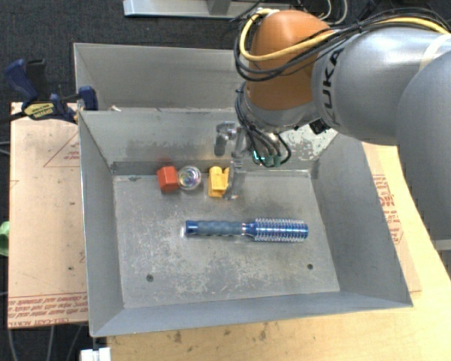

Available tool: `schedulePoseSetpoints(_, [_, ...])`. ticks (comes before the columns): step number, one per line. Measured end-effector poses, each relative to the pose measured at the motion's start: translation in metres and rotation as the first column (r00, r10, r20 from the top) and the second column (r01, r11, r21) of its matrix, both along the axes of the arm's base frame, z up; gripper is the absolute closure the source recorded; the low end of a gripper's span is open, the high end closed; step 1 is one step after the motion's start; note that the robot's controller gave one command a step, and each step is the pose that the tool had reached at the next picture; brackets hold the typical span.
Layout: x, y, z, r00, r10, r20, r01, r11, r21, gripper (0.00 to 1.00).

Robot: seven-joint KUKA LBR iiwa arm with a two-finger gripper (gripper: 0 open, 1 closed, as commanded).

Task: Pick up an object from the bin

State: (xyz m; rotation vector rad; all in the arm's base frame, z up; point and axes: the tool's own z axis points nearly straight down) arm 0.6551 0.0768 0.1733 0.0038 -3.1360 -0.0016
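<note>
My gripper (231, 165) hangs just beside the yellow block (219, 182), near the back wall of the bin (165, 138) (spread or pressed together, I cannot tell). I'd centre over the block, clear of the silvery ball (189, 177), before descending.

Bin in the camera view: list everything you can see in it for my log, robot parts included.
block: one, orange-red, back of the floor, view-left end of a short row
round shiny thing: one, silvery, between the two blocks
yellow block: one, yellow, view-right end of that row
hairbrush: one, blue, lying flat mid-floor, bristle head to the view's right
bin: one, grey metal
gripper: one, metal, just beside the yellow block
arm: one, silver with orange cover, from the view's right
</note>
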Motion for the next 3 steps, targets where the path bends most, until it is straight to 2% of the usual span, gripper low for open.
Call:
schedulePoseSetpoints(1, [-0.080,-0.027,-0.093,0.999,0.043,-0.006,-0.043,0.999,-0.001,0.00])
schedulePoseSetpoints(2, [-0.076,-0.026,-0.088,0.999,0.044,0.006,-0.044,0.999,0.001,1.00])
schedulePoseSetpoints(3, [-0.075,-0.021,0.095,0.998,0.064,0.016,-0.064,0.998,0.000,1.00])
